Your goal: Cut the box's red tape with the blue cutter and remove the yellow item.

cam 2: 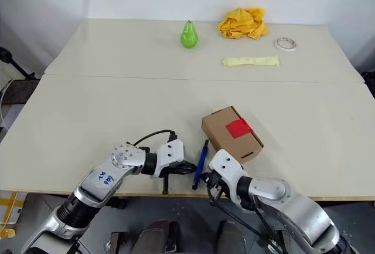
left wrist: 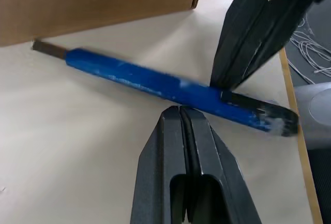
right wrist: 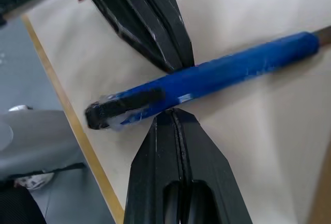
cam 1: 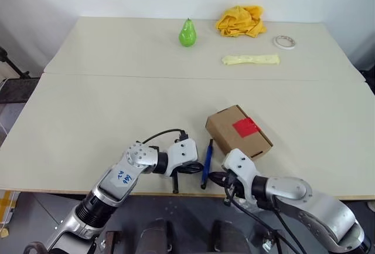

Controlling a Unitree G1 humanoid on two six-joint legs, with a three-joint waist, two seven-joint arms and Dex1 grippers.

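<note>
Black-fingered and pressed together, the left gripper (cam 1: 198,170) is touching one side of the slim blue pen-shaped cutter (cam 1: 207,159), which is lying flat near the front edge of the cream table (cam 1: 88,119). Just beyond the cutter, the small brown cardboard box (cam 1: 237,132) is sitting with its bright red square of tape (cam 1: 245,127) facing up. The right gripper (cam 1: 215,178), fingers likewise pressed together and holding nothing, is meeting the cutter's other side.

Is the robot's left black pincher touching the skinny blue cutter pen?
Touching. In the left wrist view the shut tips of the left gripper press against the side of the slim blue pen-shaped cutter, with no table showing between them.
</note>
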